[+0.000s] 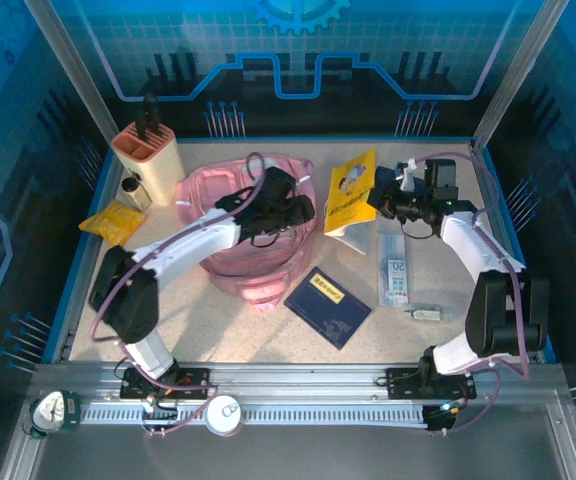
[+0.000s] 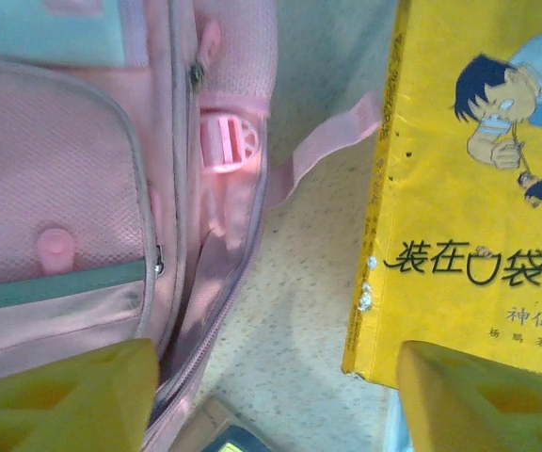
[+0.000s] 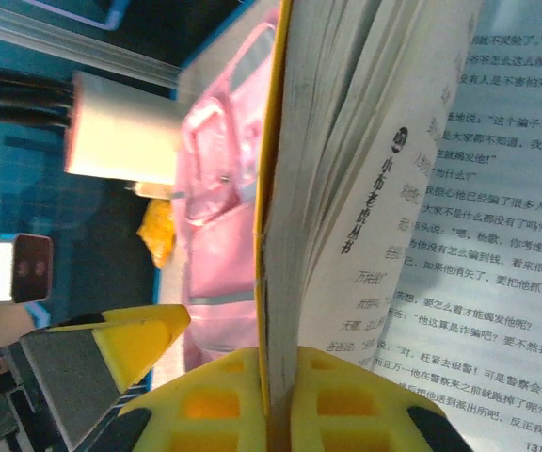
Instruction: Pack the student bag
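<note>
The student bag [image 1: 208,200] lies flat at the middle-left of the desk [image 1: 268,335]; the left pincer [image 1: 290,214] hovers over its right edge, fingers spread wide with nothing between them; just beside the bag a yellow book [image 1: 352,188] stands tilted, the right pincer [image 1: 393,203] at its pages, though whether it truly clamps them I cannot tell from here; a dark blue booklet [image 1: 328,306] lies near the bag's lower corner; a knife block [image 1: 150,158] stands back left.
</note>
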### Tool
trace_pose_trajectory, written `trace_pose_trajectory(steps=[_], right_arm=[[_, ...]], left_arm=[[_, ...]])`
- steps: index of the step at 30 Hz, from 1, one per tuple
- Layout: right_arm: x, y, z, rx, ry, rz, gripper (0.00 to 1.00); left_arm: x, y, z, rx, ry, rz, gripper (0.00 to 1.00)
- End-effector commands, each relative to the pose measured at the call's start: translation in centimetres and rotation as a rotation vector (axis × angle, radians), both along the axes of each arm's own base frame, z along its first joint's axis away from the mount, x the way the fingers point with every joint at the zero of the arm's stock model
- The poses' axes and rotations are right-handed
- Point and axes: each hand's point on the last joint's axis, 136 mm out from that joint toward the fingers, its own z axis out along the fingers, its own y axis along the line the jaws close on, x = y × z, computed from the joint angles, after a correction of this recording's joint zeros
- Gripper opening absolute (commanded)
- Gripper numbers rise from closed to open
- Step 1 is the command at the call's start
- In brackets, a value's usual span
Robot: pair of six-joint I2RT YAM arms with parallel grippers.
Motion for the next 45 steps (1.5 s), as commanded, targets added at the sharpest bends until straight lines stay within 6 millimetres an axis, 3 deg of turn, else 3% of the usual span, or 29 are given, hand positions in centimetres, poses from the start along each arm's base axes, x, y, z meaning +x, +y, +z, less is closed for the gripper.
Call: trace_pose_trajectory(steps=[1,5,8,16,20,26,29,41,43,45], right_arm=[[-0.6,0.9,7.2,0.096,-0.182,0.063,0.0],[-1.8,1.9,9.6,0.13,-0.229,0.097,0.0],[-2.5,3.2,10.6,0.159,-0.246,0.131,0.0],[-3.6,5.0,12.4,0.239,-0.26,0.209,0.0],[-4.0,5.7,12.6,0.276,-0.269,0.224,0.0],[-3.6,6.3,11.3,0.321,-0.239,0.247,0.0],[-3.5,6.3,10.7,0.323,-0.229,0.251,0.0],[-3.8,6.4,7.9,0.309,-0.169,0.245,0.0],[-3.9,6.3,7.5,0.298,-0.165,0.242,0.02],[-4.1,6.2,6.8,0.279,-0.146,0.237,0.11]], left_arm=[[-0.4,1.1,1.5,-0.163,-0.019,0.005,0.75],[-0.3,1.9,3.2,-0.32,-0.05,0.005,0.86],[-0.3,1.4,4.2,-0.391,-0.074,-0.012,0.9],[-1.1,-1.0,7.4,-0.552,-0.191,-0.123,0.91],[-1.6,-1.6,8.7,-0.585,-0.23,-0.153,0.8],[-1.9,-3.1,11.3,-0.62,-0.288,-0.22,0.56],[-1.8,-3.2,11.6,-0.621,-0.292,-0.219,0.45],[-1.7,-3.8,12.9,-0.636,-0.318,-0.232,0.19],[-1.7,-3.8,13.2,-0.638,-0.323,-0.233,0.14],[-1.8,-3.7,13.7,-0.642,-0.33,-0.232,0.06]])
